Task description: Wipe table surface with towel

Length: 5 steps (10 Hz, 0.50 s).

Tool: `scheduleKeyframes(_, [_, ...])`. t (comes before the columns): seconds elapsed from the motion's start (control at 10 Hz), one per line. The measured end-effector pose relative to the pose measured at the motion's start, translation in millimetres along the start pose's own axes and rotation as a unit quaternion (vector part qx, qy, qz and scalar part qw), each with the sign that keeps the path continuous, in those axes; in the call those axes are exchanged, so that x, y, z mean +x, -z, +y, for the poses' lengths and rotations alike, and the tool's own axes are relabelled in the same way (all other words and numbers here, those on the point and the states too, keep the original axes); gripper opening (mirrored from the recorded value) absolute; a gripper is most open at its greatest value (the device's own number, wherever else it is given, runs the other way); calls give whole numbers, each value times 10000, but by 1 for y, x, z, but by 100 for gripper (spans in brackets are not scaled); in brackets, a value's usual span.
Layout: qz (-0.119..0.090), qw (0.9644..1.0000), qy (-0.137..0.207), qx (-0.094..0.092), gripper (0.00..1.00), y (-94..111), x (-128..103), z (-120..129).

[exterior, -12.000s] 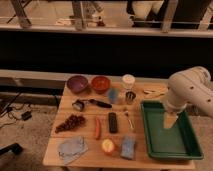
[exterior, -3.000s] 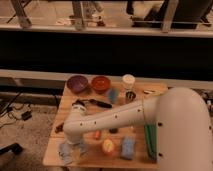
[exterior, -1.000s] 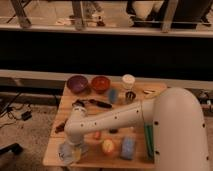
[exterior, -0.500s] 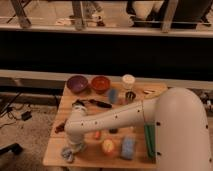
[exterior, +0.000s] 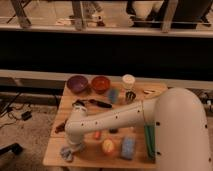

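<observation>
The towel (exterior: 65, 154), a small grey-blue cloth, lies bunched up at the front left corner of the light-brown wooden table surface (exterior: 89, 157). My white arm reaches across the table from the right. Its gripper (exterior: 72, 148) points down onto the towel and is shut on its folds. The arm hides much of the table's middle and right side.
A purple bowl (exterior: 77, 83), an orange bowl (exterior: 101, 83) and a white cup (exterior: 128, 81) stand along the back. A black-handled brush (exterior: 96, 103) lies mid-left. An orange fruit (exterior: 108, 146) and a blue sponge (exterior: 128, 147) sit at the front, beside a green tray's edge (exterior: 149, 142).
The gripper has closed on the towel, and the cloth has drawn in from a flatter patch to a small bunch under the fingers. The arm has moved from over the green tray to over the front left corner.
</observation>
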Motion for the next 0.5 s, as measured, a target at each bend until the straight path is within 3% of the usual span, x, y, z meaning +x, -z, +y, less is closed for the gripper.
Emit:
scheduleKeyframes(0.3, [200,9997,148,30,0,-1,0,4])
scheduleKeyframes(0.5, [203,9997,145,32,0,0,0,4])
